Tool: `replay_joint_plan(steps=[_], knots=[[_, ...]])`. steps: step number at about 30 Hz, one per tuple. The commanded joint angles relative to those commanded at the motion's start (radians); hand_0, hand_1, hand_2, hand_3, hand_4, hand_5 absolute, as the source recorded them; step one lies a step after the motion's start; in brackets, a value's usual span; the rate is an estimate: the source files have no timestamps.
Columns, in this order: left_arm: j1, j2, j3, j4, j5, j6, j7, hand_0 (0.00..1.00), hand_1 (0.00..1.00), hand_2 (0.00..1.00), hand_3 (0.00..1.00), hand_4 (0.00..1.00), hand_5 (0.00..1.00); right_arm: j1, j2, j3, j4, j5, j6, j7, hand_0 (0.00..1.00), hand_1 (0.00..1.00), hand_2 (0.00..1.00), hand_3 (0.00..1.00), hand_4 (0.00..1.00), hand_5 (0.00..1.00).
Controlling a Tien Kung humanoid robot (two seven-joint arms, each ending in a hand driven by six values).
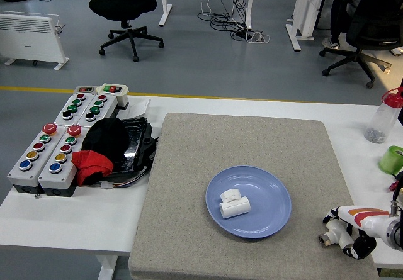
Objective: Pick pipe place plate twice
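Office chairs and trailing cables are filling the grey floor behind a white tabletop, where a grey felt mat is carrying a blue plate. One white pipe fitting is already lying on the plate, slightly left of its centre, so the first of the two placements looks done.

At the mat's lower right corner, the robot's right hand, white with orange and black markings, is reaching in from the picture's edge and closing around a second white pipe piece. The fingers are curling over and beside the fitting, and the piece is sitting between them, yet how firmly they are clamping it is not clear from this angle. The pipe appears to be resting on the mat, near the plate but apart from its rim. The left arm is not showing anywhere.

Trouble could be coming from that uncertain hold: a smooth, rounded fitting caught only by the fingertips is liable to roll or slip out during the lift, and it is lying close to the mat's edge, where it could tumble off the tabletop. Setting it down on the plate also risks knocking the first piece.

Button boxes, a black-and-red cloth, a bottle and a green cup are standing well clear.
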Motion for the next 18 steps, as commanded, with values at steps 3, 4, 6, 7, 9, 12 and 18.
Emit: replay_joint_plan(steps=[3, 4, 6, 7, 9, 12, 18], knots=[[0.000, 0.000, 0.000, 0.000, 0.000, 0.000, 0.000, 0.712, 0.754, 0.718, 0.661, 0.403, 0.998, 0.000, -0.001, 0.002, 0.003, 0.002, -0.009, -0.001, 0.417, 0.498, 0.561, 0.786, 0.655, 0.176], [-0.001, 0.000, 0.000, 0.000, 0.000, 0.000, 0.000, 0.712, 0.755, 0.718, 0.661, 0.403, 0.998, 0.001, -0.001, 0.003, 0.003, 0.003, -0.011, 0.000, 0.397, 0.482, 0.542, 0.770, 0.651, 0.184], [-0.001, 0.000, 0.001, 0.000, 0.000, 0.000, 0.000, 0.712, 0.755, 0.718, 0.661, 0.403, 0.998, 0.001, -0.001, 0.006, 0.005, 0.002, -0.017, 0.002, 0.397, 0.482, 0.542, 0.770, 0.651, 0.184], [-0.001, 0.000, 0.001, 0.000, -0.001, 0.000, -0.001, 0.712, 0.755, 0.718, 0.661, 0.403, 0.998, 0.001, -0.002, 0.009, 0.007, 0.002, -0.021, 0.004, 0.397, 0.482, 0.542, 0.770, 0.651, 0.184], [-0.001, 0.000, 0.000, 0.000, 0.000, 0.000, 0.000, 0.712, 0.755, 0.718, 0.661, 0.403, 0.998, 0.003, -0.001, 0.014, 0.009, 0.002, -0.025, 0.007, 0.397, 0.482, 0.542, 0.770, 0.651, 0.184], [0.000, 0.000, 0.000, 0.000, 0.002, 0.000, 0.000, 0.712, 0.755, 0.718, 0.660, 0.403, 0.998, 0.009, 0.003, 0.021, 0.012, 0.000, -0.031, 0.012, 0.394, 0.477, 0.536, 0.765, 0.632, 0.176], [0.003, -0.001, -0.002, 0.000, 0.007, -0.001, 0.002, 0.712, 0.755, 0.718, 0.661, 0.403, 0.998, 0.034, 0.022, 0.029, 0.014, -0.004, -0.045, 0.019, 0.392, 0.476, 0.533, 0.761, 0.615, 0.160]])
